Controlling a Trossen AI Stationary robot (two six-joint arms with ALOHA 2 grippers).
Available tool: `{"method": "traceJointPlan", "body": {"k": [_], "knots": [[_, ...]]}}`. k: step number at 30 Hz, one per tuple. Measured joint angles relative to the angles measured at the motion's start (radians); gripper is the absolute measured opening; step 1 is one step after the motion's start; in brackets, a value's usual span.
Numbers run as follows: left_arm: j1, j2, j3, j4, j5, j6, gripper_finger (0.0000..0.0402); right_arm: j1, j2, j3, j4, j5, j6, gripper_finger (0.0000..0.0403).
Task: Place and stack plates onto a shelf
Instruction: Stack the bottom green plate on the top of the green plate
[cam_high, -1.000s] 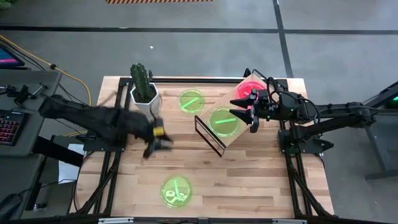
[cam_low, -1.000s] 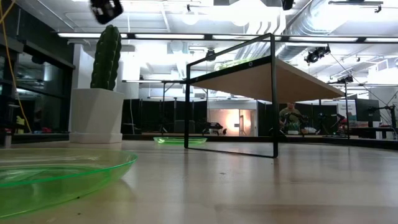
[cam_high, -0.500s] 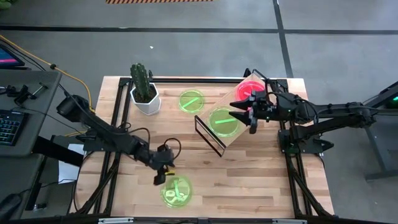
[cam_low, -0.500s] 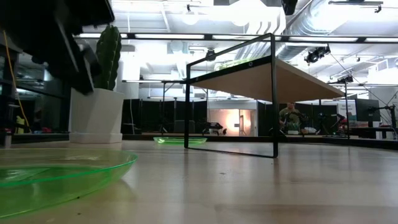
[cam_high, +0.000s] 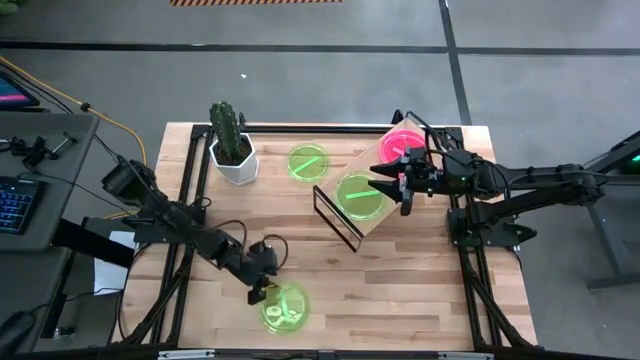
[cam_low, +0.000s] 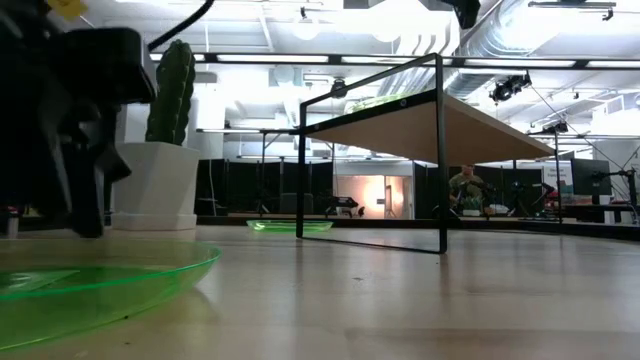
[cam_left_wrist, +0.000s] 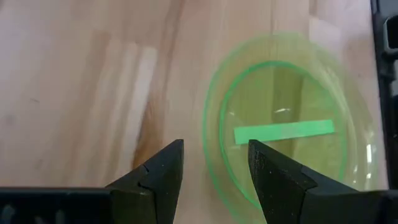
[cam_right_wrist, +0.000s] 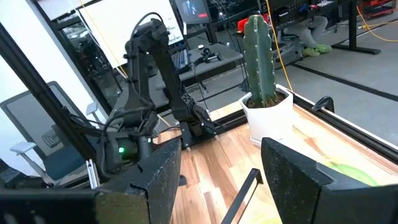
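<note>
A green plate (cam_high: 284, 308) lies flat near the table's near edge. My left gripper (cam_high: 262, 291) hangs open just over its left rim. In the left wrist view the left gripper (cam_left_wrist: 214, 152) has one finger outside the rim and one over the plate (cam_left_wrist: 283, 127); no touch shows. The shelf (cam_high: 392, 213) stands on the right, bearing a green plate (cam_high: 360, 195) and a pink plate (cam_high: 403, 145). A third green plate (cam_high: 307, 162) lies on the table beside the shelf. My right gripper (cam_high: 402, 182) hovers open over the shelf's right part, holding nothing.
A cactus in a white pot (cam_high: 232, 146) stands at the table's far left. In the low view the near plate (cam_low: 100, 285) fills the foreground, with the shelf (cam_low: 420, 125) behind it. Bare wood lies between the near plate and the shelf.
My left arm has swung from beside the cactus pot toward the table's near edge and come down over the near green plate's rim, fingers pointing down. The plates and my right arm have kept still.
</note>
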Motion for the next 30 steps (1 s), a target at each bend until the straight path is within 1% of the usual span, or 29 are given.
{"method": "traceJointPlan", "body": {"k": [5, 7, 9, 11, 12, 14, 17, 18, 19, 20, 24, 27, 30], "knots": [[-0.010, 0.088, 0.002, 0.068, -0.007, -0.019, 0.0170, 0.000, 0.000, 0.000, -0.015, 0.003, -0.001, 0.0204], [-0.009, 0.103, 0.004, 0.095, -0.003, -0.035, 0.0170, 0.000, 0.000, 0.000, -0.019, 0.004, -0.001, 0.0204], [-0.008, 0.119, 0.004, 0.126, 0.024, -0.036, 0.0169, 0.000, 0.000, 0.000, -0.023, 0.006, -0.001, 0.0204], [-0.007, 0.118, 0.004, 0.134, 0.035, -0.044, 0.0160, 0.000, 0.000, 0.000, -0.023, 0.007, -0.002, 0.0204], [-0.007, 0.118, 0.004, 0.134, 0.039, -0.058, 0.0151, 0.000, 0.000, 0.000, -0.024, 0.011, -0.006, 0.0204], [-0.005, 0.119, 0.004, 0.134, 0.046, -0.075, 0.0118, 0.000, 0.000, 0.000, -0.025, 0.027, -0.018, 0.0204], [0.010, 0.121, 0.003, 0.132, 0.077, -0.093, 0.0040, 0.000, 0.000, 0.000, -0.025, 0.053, -0.026, 0.0204], [0.015, 0.121, 0.002, 0.132, 0.093, -0.100, 0.0021, 0.000, 0.000, 0.000, -0.025, 0.055, -0.027, 0.0204], [0.024, 0.121, 0.002, 0.133, 0.122, -0.111, 0.0012, -0.001, 0.000, 0.000, -0.026, 0.056, -0.027, 0.0204], [0.034, 0.114, 0.002, 0.127, 0.147, -0.113, 0.0011, -0.004, 0.000, 0.000, -0.025, 0.056, -0.027, 0.0204], [0.087, 0.037, 0.000, 0.084, 0.212, -0.057, 0.0002, -0.015, 0.000, 0.000, -0.025, 0.055, -0.023, 0.0204], [0.144, -0.078, 0.000, -0.023, 0.229, 0.013, 0.0001, -0.023, 0.000, 0.000, -0.023, 0.055, -0.024, 0.0204], [0.216, -0.236, 0.000, -0.149, 0.233, 0.071, 0.0001, -0.032, 0.000, 0.000, -0.021, 0.053, -0.024, 0.0204]]}}
